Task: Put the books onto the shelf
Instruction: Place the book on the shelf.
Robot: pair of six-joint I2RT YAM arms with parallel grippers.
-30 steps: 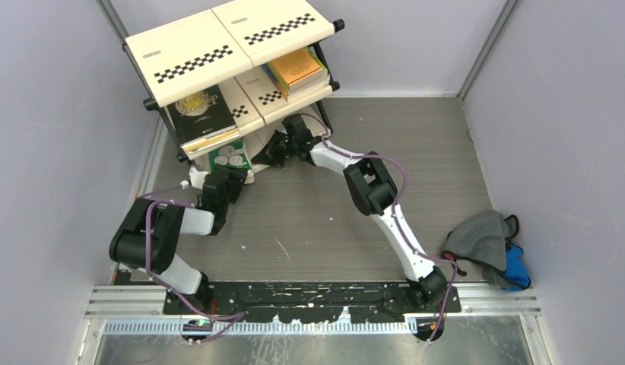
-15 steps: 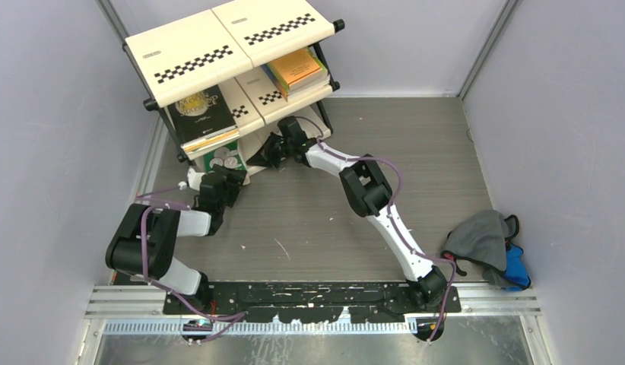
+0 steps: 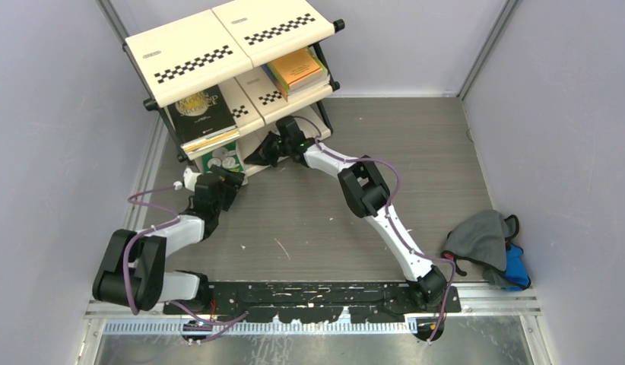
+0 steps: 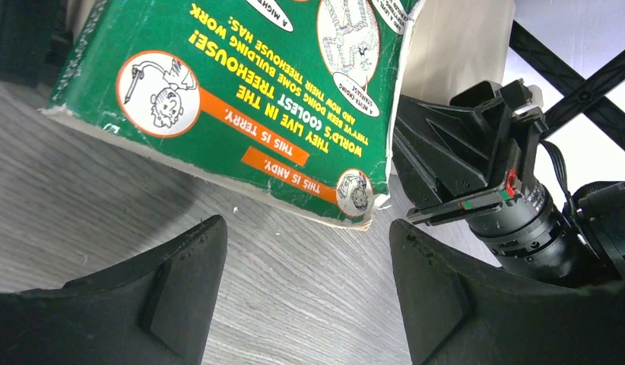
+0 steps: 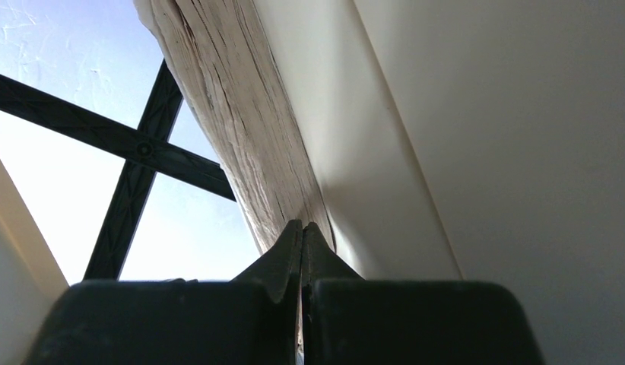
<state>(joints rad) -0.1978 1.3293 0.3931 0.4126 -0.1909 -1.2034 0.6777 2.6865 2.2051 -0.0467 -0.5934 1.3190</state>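
Observation:
The shelf stands at the table's far left. A black book lies on its middle tier's left half. An orange book tops a small stack on the right half. A green book pokes out of the bottom level, its worn corner just above the table. My left gripper is open just in front of that corner, with nothing between its fingers. My right gripper is shut, its tips against the book's page edge beside a cream panel.
A grey-and-blue cloth bundle lies at the right wall. The shelf's black cross braces stand behind the book. In the left wrist view the right gripper sits close to the book's right edge.
The left jaws have opened wider and the left arm has drawn back, its elbow swinging toward the near left. The green book sits slightly further left, and the right gripper has followed it.

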